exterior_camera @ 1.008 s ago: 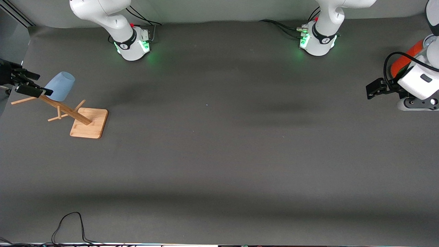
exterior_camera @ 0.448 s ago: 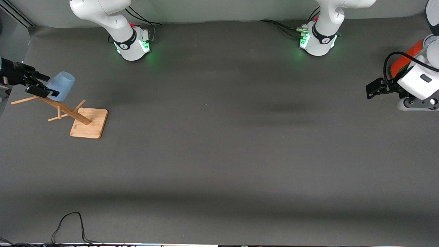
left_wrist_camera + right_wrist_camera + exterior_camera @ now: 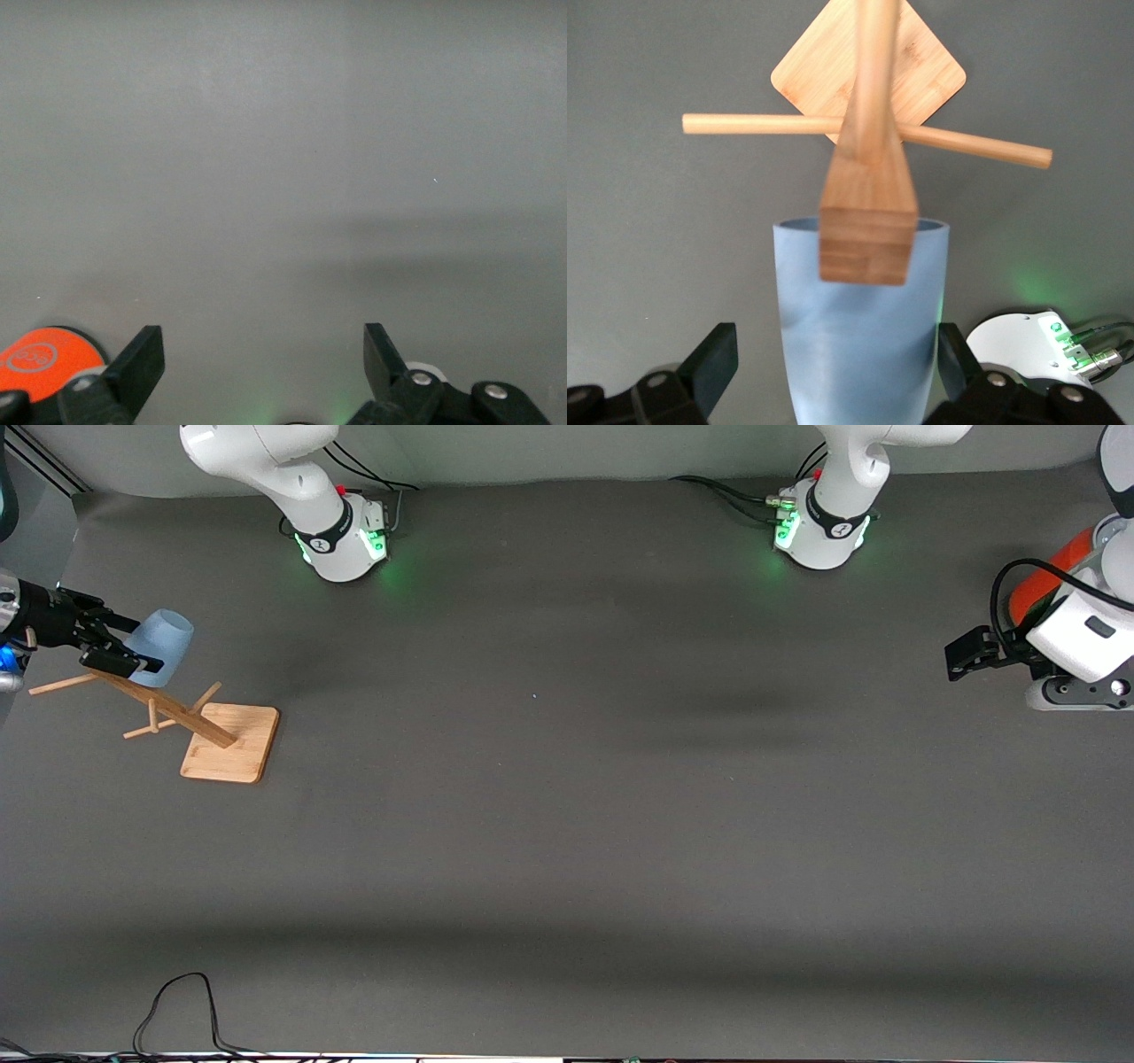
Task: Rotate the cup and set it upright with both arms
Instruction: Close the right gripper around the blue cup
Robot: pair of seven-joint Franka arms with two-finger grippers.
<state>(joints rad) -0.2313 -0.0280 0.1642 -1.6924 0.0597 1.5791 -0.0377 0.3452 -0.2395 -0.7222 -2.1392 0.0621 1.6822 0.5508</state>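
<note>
The pale blue cup (image 3: 166,645) hangs mouth-down and tilted on the wooden rack (image 3: 232,742) at the right arm's end of the table. My right gripper (image 3: 124,643) is open, one finger on each side of the cup's base end, with a clear gap showing on only one side. In the right wrist view the cup (image 3: 864,328) fills the space between the fingers of the right gripper (image 3: 835,345), and the rack's post (image 3: 868,221) crosses its rim. My left gripper (image 3: 964,655) waits open and empty at the left arm's end; the left wrist view shows the left gripper (image 3: 262,350) over bare table.
The rack's square base (image 3: 921,62) lies below the cup, with thin pegs (image 3: 62,685) sticking out sideways. A red-orange can (image 3: 1050,577) stands beside the left arm, its lid (image 3: 37,356) next to one left finger. A black cable (image 3: 177,1001) lies near the front edge.
My right gripper has moved in toward the cup, and its open fingers now straddle the cup's base end. The cup, the rack and the left arm have not moved.
</note>
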